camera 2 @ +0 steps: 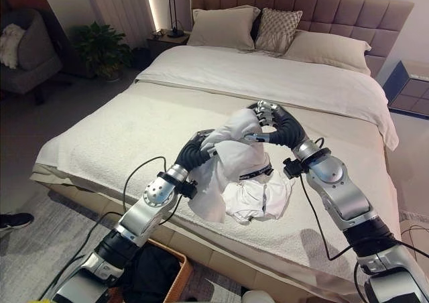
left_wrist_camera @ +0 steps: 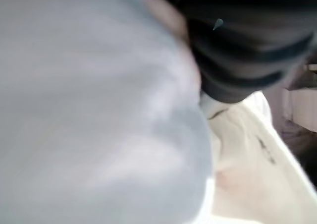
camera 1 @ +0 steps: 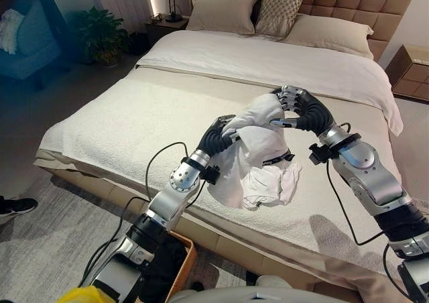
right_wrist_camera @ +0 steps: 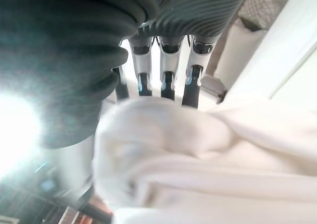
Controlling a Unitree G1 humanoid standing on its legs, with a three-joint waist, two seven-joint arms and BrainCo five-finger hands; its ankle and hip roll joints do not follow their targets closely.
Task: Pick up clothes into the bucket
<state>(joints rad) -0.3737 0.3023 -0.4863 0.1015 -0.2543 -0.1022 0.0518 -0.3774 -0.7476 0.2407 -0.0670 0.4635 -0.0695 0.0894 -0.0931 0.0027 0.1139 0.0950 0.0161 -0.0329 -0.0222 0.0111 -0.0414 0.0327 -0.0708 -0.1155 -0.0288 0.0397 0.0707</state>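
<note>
A bundle of white clothes with a dark waistband hangs over the near part of the bed, its lower end resting on the cover. My left hand grips the bundle's left side, fingers curled into the cloth. At the top right of the bundle my right hand has its fingers spread wide at the white cloth. A woven basket with dark clothing in it stands on the floor below my left arm, by the foot of the bed.
Pillows lie against the padded headboard. Nightstands stand at both sides, the left one with a lamp. A plant and an armchair stand far left. A person's shoe is on the rug.
</note>
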